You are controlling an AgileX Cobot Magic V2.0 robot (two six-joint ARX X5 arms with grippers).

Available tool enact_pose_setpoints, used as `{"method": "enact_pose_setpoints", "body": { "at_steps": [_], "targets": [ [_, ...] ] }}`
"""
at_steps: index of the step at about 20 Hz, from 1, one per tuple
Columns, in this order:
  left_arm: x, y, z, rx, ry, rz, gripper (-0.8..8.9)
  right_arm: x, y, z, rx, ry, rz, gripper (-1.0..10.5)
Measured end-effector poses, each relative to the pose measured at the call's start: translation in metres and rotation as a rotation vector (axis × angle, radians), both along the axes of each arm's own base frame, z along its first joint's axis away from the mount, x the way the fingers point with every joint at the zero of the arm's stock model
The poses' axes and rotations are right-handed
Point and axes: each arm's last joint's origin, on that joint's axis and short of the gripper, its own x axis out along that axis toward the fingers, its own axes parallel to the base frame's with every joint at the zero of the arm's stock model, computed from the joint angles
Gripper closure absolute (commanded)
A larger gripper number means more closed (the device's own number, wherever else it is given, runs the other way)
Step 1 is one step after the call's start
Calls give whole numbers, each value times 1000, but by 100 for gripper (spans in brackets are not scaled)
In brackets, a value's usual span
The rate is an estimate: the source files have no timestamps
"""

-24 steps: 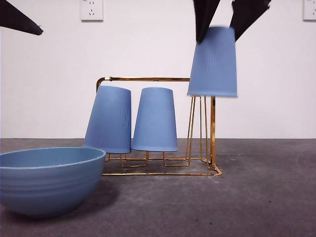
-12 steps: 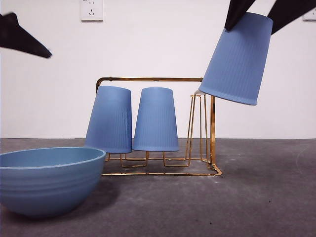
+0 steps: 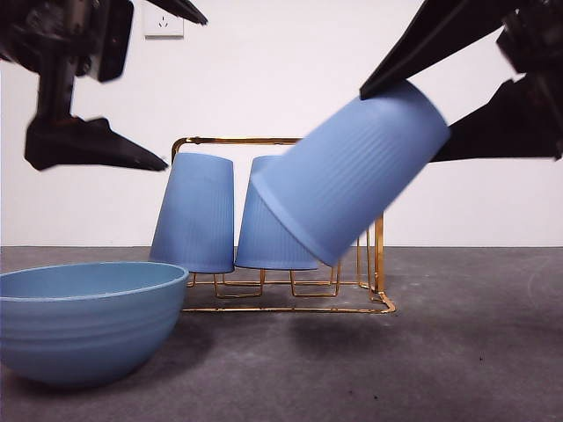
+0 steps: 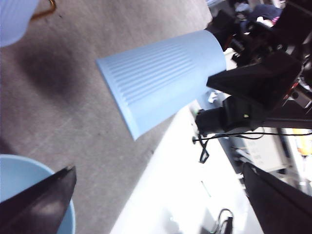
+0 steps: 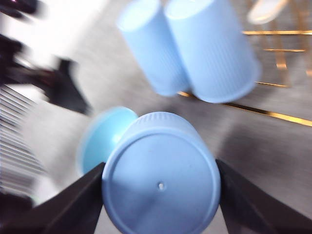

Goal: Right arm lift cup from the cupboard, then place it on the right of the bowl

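Hanging tilted at centre frame, the cup (image 3: 352, 171) is clamped in the right gripper (image 3: 453, 88) fingers, clear of the cupboard (image 3: 380, 264); placing right of the bowl (image 3: 84, 338) remains. The left gripper (image 4: 161, 204) fingers are apart.

Cups: three in all, one held cup (image 3: 352, 171) tilted in the air, two upside-down cups on the rack (image 3: 195, 213) (image 3: 268, 230)
Bowls: one (image 3: 84, 321)
Cupboards: one wire rack (image 3: 380, 264)
End effectors: two, right end effector (image 5: 161, 187), left end effector (image 4: 161, 204)
Wall sockets: one (image 3: 163, 22)

Matte black wedge-shaped fingers (image 3: 97, 145); black cable (image 4: 204, 146) near wrist.
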Motion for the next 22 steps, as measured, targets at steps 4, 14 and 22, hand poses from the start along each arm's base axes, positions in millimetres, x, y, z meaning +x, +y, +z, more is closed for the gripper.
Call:
{"method": "enact_pose_setpoints", "body": {
  "at_steps": [4,14,22],
  "targets": [
    [16,-7,-16,-96,91,-35,229,-2,-1,-16,188,-10,-35,739],
    [37,-17,-35,-212,196,-65,229,-7,8,-36,381,61,-56,739],
    [40,-19,-34,-237,214,-73,301,-4,25,-45,405,77,-27,739]
  ]
}}
